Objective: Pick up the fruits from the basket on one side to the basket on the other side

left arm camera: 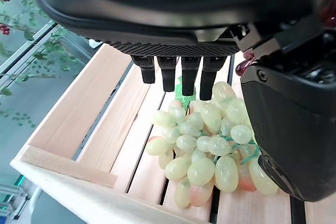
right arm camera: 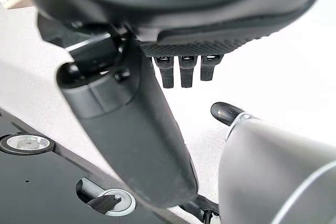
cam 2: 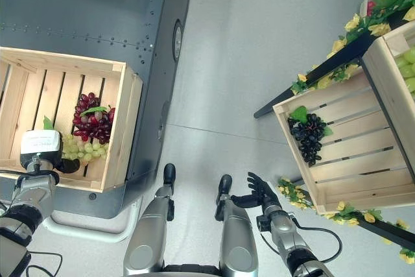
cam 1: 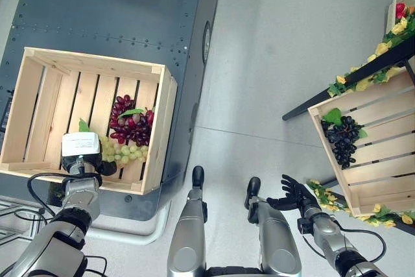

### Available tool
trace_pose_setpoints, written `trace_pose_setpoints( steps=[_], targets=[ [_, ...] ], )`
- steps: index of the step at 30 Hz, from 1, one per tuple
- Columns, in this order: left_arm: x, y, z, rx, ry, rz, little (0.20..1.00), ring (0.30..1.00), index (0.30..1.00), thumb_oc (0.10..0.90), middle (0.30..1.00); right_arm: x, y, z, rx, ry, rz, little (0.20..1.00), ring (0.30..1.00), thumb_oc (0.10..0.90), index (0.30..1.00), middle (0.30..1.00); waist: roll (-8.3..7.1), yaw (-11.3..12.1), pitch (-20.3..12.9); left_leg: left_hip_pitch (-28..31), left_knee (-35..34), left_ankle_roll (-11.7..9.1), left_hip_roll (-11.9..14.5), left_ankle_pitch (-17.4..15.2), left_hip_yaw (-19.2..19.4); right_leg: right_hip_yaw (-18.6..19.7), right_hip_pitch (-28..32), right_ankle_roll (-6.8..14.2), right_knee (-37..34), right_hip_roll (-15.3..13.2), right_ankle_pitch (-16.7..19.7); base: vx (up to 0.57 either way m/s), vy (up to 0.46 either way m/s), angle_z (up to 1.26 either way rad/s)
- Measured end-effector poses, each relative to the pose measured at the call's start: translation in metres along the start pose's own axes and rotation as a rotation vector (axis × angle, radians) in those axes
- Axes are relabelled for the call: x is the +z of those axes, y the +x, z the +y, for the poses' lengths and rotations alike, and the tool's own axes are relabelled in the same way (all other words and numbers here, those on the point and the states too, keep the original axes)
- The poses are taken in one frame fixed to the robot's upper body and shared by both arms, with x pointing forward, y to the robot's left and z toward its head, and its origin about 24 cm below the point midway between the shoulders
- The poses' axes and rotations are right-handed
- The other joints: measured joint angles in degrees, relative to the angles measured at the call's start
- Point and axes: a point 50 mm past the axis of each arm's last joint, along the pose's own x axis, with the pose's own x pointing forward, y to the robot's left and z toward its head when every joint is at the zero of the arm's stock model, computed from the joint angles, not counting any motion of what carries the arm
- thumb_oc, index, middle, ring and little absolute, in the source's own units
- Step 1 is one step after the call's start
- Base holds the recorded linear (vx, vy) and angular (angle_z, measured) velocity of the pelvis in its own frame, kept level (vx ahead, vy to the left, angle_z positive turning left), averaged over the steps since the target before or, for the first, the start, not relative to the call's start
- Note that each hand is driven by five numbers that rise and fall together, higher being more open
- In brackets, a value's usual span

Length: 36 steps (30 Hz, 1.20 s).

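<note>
- Left eye view: the left hand [cam 1: 83, 154] is down inside the left crate [cam 1: 32, 89], beside the green grapes [cam 1: 123, 153]; red grapes [cam 1: 131, 121] lie touching them. The right hand [cam 1: 295, 194] hangs over the floor with fingers spread, near the right crate [cam 1: 389, 160] holding black grapes [cam 1: 342, 137].
- Left wrist view: fingers [left arm camera: 168, 74] relaxed and thumb apart, the green grapes between them, not gripped.
- Right wrist view: fingers [right arm camera: 181, 72] straight, holding nothing.

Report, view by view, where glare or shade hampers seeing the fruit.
Left eye view: even light, no glare on the red grapes, green grapes or black grapes. Left wrist view: green grapes brightly lit under the open left hand. Right wrist view: floor glares white past the open right hand; no fruit there.
</note>
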Motion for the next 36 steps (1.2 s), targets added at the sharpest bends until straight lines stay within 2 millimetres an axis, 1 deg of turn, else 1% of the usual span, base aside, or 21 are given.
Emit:
trace_pose_setpoints(
  steps=[5,12,13,14,15,18,19,23,26,34,36],
  targets=[
    [0.006,0.006,0.011,-0.038,0.017,-0.007,0.9,0.9,0.9,0.8,0.9,0.003,0.001,0.0,-0.015,0.0,-0.008,0.9,0.9,0.8,0.9,0.9,0.0,0.0,0.0,-0.3,0.1,0.0,0.0,0.0,0.0,0.1,-0.4,-0.2,0.6,0.0,-0.1,0.0,0.0,0.0],
    [0.006,0.011,0.016,-0.051,0.041,0.026,0.9,0.9,0.9,0.8,0.9,0.008,0.004,0.0,-0.02,-0.002,-0.021,0.9,0.9,0.8,0.9,0.9,-0.21,-0.3,0.1,-1.7,0.9,-0.1,0.1,0.0,0.1,0.1,-1.8,-0.2,1.6,-0.1,-0.2,0.0,0.0,0.0],
    [0.006,0.011,0.016,-0.05,0.046,0.028,0.575,0.575,0.575,0.584,0.575,0.009,0.004,0.001,-0.018,-0.004,-0.024,0.9,0.9,0.8,0.9,0.9,-0.32,-0.5,0.1,-1.7,0.9,-0.1,0.1,0.0,0.1,0.1,-1.9,-0.2,1.7,0.0,-0.2,0.0,0.0,0.0],
    [0.006,0.011,0.015,-0.05,0.047,0.029,0.455,0.455,0.455,0.504,0.455,0.01,0.005,0.001,-0.018,-0.004,-0.026,0.9,0.9,0.8,0.9,0.9,-0.42,-0.6,0.2,-1.7,0.9,-0.1,0.1,0.0,0.1,0.1,-1.9,-0.3,1.7,0.0,-0.2,-0.01,0.001,-0.03],
    [0.005,0.011,0.014,-0.044,0.049,0.038,0.3,0.3,0.3,0.4,0.3,0.011,0.005,0.001,-0.017,0.001,-0.029,0.9,0.9,0.8,0.9,0.9,-0.76,-0.8,0.2,-1.8,1.0,-0.1,0.1,0.0,0.3,0.3,-2.1,-0.3,1.8,-0.1,-0.2,-0.02,0.005,-0.04],
    [0.004,0.011,0.012,-0.023,0.047,0.05,0.3,0.3,0.3,0.4,0.3,0.015,0.007,0.004,-0.01,0.012,-0.037,0.9,0.9,0.8,0.9,0.9,-1.27,-1.5,0.3,-2.9,1.9,0.0,0.2,-0.1,0.8,0.5,-3.2,-0.2,2.6,-0.1,-0.5,-0.01,0.002,-0.01],
    [0.004,0.012,0.015,-0.005,0.052,0.054,0.3,0.3,0.3,0.4,0.3,0.018,0.008,0.005,-0.009,0.011,-0.043,0.9,0.9,0.8,0.9,0.9,-1.32,-1.6,0.3,-3.8,2.3,0.1,0.2,-0.1,0.9,1.0,-4.2,-0.2,3.0,0.0,-0.5,0.0,0.0,0.0],
    [0.005,0.014,0.019,0.024,0.059,0.053,0.3,0.3,0.3,0.4,0.3,0.02,0.01,0.007,-0.003,0.012,-0.049,0.9,0.9,0.8,0.9,0.9,-1.42,-1.9,0.4,-4.4,2.7,0.1,0.3,-0.1,1.0,1.4,-5.0,-0.2,3.7,0.0,-0.5,-0.01,-0.002,-0.02],
    [0.003,0.014,0.018,0.033,0.064,0.06,0.3,0.3,0.3,0.4,0.3,0.02,0.009,0.007,-0.003,0.013,-0.05,0.9,0.9,0.8,0.9,0.9,-1.43,-2.0,0.4,-4.5,2.7,0.0,0.3,0.0,1.0,1.4,-5.2,-0.2,3.7,0.0,-0.5,0.0,0.0,0.0],
    [0.002,0.011,0.018,0.103,-0.018,0.065,0.3,0.3,0.3,0.4,0.3,0.021,0.009,0.005,-0.034,0.053,-0.054,0.9,0.9,0.8,0.9,0.9,-1.45,-1.4,0.4,-4.2,2.7,0.0,0.2,0.0,0.9,1.1,-4.7,-0.3,3.7,0.0,-0.1,0.0,-0.008,0.01],
    [0.002,0.009,0.016,0.139,-0.052,0.058,0.3,0.3,0.3,0.4,0.3,0.021,0.009,0.007,-0.033,0.082,-0.058,0.9,0.9,0.8,0.9,0.9,-1.72,-1.3,0.5,-3.0,2.4,0.0,0.2,0.0,0.9,1.1,-3.5,-0.3,3.5,0.0,-0.1,0.0,-0.032,0.01]
  ],
)
